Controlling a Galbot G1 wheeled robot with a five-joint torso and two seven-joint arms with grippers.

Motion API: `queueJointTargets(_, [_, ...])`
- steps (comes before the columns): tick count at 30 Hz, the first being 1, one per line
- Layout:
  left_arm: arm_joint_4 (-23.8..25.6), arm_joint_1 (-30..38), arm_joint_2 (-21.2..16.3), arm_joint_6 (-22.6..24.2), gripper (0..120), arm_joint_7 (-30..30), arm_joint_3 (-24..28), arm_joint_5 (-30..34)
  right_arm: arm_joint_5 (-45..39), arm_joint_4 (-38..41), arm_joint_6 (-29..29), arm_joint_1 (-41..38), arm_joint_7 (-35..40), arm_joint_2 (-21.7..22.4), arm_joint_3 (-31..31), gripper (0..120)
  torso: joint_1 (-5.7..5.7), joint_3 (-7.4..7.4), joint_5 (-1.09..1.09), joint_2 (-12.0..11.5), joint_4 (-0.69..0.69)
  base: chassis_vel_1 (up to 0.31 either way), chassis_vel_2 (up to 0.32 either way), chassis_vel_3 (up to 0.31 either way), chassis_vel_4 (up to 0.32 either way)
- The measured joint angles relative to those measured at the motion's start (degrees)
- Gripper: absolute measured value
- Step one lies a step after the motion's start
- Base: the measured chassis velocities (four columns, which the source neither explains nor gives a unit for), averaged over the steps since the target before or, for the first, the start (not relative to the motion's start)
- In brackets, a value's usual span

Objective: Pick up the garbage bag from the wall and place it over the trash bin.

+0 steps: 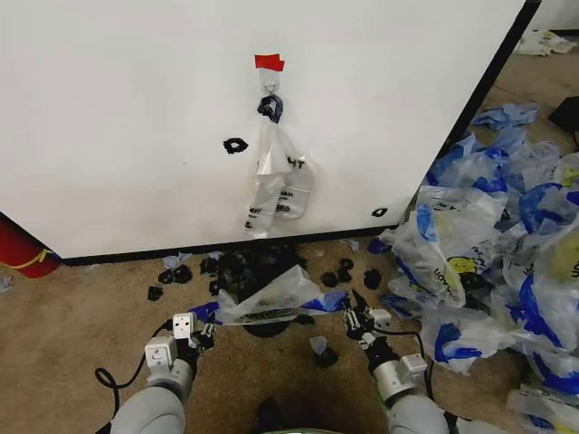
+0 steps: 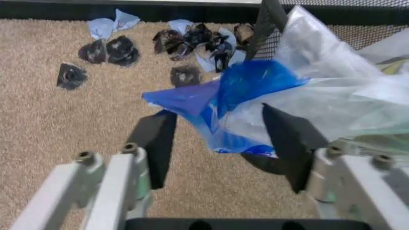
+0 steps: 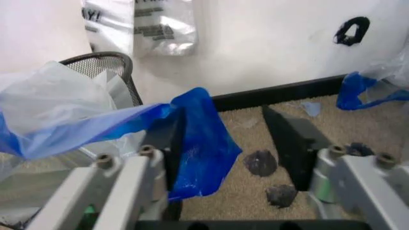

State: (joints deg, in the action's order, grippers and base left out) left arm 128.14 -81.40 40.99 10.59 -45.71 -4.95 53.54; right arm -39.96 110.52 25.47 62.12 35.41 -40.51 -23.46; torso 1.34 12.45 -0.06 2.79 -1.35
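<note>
One bag: the thin translucent white plastic garbage bag with blue handles point(image 1: 271, 297) is spread low between my two grippers, over the small round black mesh trash bin point(image 3: 102, 60), just in front of the large white wall panel point(image 1: 136, 117).
Handling: I judge it almost weightless, limp and slippery; it will sag, cling and slide off a finger, and the film may tear if stretched hard.
Where to hold: the blue handle loops at either end, where the plastic is doubled, not the thin white middle.
Left gripper point(image 2: 217, 112): at the bag's left end, jaws wide apart; a blue handle lies between the dark fingers, unclamped.
Right gripper point(image 3: 223, 112): at the right end, also spread wide; the blue handle drapes over one finger point(image 3: 174, 143), hooked, not pinched.
Head view adds: the whole span of the bag, plus a narrower clear plastic bag with dark lettering point(image 1: 276, 176) hanging from the wall's hook under red tape point(image 1: 269, 62), and a heap of blue-and-white bags point(image 1: 488, 235) on the right.
Wrist views add: jaw width, the bin's mesh rim, and small black scraps point(image 2: 105, 50) on the carpet.
</note>
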Motion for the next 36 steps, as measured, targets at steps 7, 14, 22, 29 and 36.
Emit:
queueJointTargets(7, [3.52, -2.03, 0.23, 0.24, 87, -0.27, -1.83, -0.04, 0.57, 1.96, 0.18, 1.30, -0.04, 0.79, 1.19, 76, 0.00, 0.00, 0.00, 0.00, 0.00, 0.000, 0.000, 0.000, 0.000])
queueJointTargets(14, [7.36, -6.49, 0.45, 0.44, 97, -0.18, -4.41, -0.66, 1.86, 3.20, 0.44, 3.17, -0.19, 1.44, 1.43, 93, 0.00, 0.00, 0.00, 0.00, 0.00, 0.000, 0.000, 0.000, 0.000])
queueJointTargets(22, [9.63, -9.74, 0.86, 0.45, 96, 0.09, -7.34, -1.46, 3.24, 3.79, 0.72, 3.82, -0.17, 1.62, 1.14, 91, 0.00, 0.00, 0.00, 0.00, 0.01, 0.000, 0.000, 0.000, 0.000])
queueJointTargets(29, [11.99, -6.97, 0.38, 0.72, 95, 1.30, -10.44, 0.15, 3.98, 5.36, 1.98, 5.15, -1.00, 2.11, 1.91, 88, 0.00, 0.00, 0.00, 0.00, 0.01, 0.000, 0.000, 0.000, 0.000])
queueJointTargets(36, [11.33, 6.00, -3.99, 1.13, 94, 2.15, -7.44, 9.82, 4.28, 7.69, 2.07, 6.01, -1.24, 2.18, 2.80, 90, 0.00, 0.00, 0.01, 0.00, -0.01, 0.000, 0.000, 0.000, 0.000])
